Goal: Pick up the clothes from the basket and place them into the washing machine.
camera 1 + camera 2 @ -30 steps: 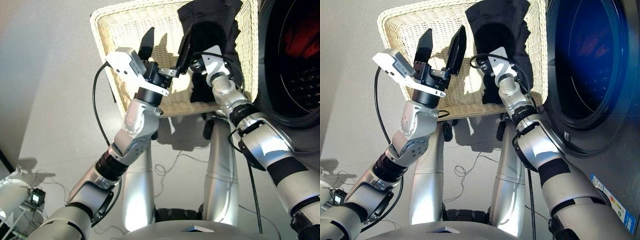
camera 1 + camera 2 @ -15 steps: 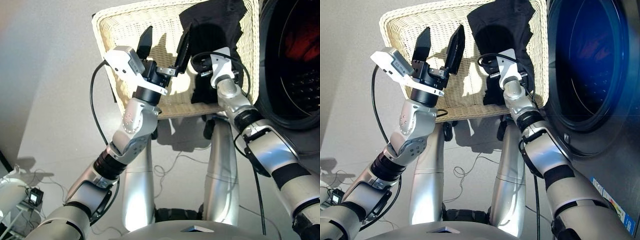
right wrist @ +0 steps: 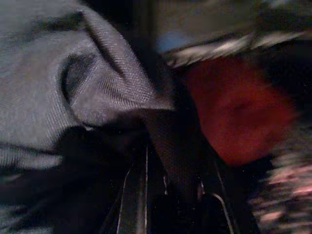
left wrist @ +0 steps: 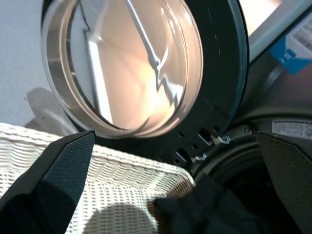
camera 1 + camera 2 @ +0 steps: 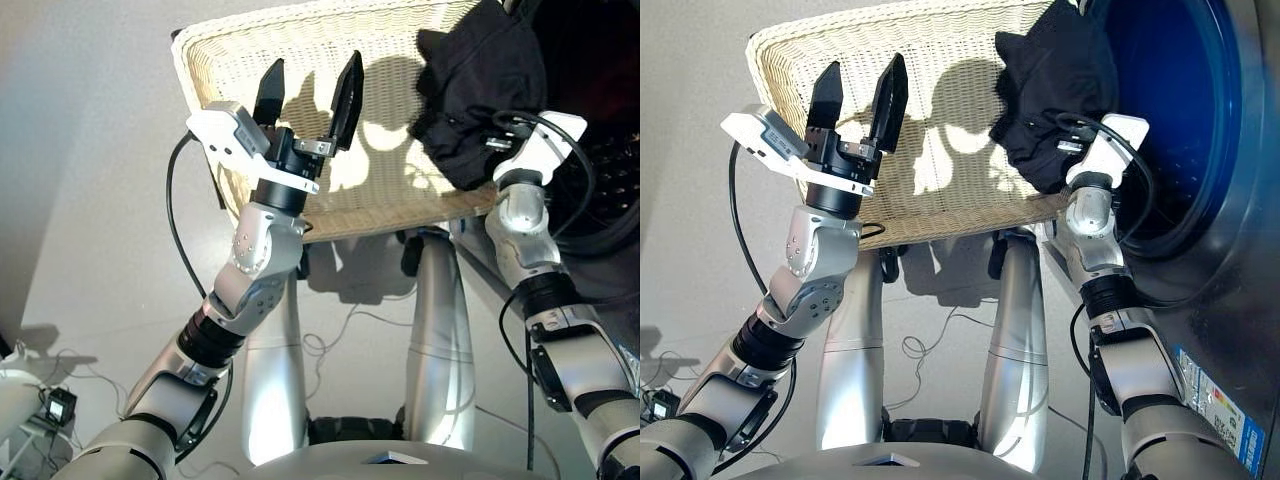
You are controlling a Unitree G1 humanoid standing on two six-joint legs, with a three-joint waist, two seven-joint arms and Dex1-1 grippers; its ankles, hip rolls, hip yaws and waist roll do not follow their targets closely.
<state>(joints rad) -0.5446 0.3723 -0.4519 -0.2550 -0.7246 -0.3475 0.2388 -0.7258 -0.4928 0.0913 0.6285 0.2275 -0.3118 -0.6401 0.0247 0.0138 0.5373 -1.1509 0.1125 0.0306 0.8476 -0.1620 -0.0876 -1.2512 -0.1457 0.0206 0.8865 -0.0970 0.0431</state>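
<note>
The cream wicker basket (image 5: 240, 45) lies ahead, with bare weave across its left and middle. A black garment (image 5: 478, 85) hangs bunched over the basket's right end, at the washing machine's (image 5: 1230, 280) round opening. My right gripper (image 5: 498, 142) is shut on it, its fingertips buried in the cloth. In the right wrist view the dark cloth (image 3: 97, 87) fills the near field, and a red-orange garment (image 3: 234, 112) lies beyond in the drum. My left gripper (image 5: 308, 88) is open above the basket's left half, holding nothing.
The machine's glass door (image 4: 131, 63) stands swung open beyond the basket's (image 4: 122, 190) far end. Cables and a small device (image 5: 55, 405) lie on the grey floor at lower left.
My right arm has lifted the black garment off the basket floor and carried it right, up to the machine's opening. The left gripper stays open over the basket.
</note>
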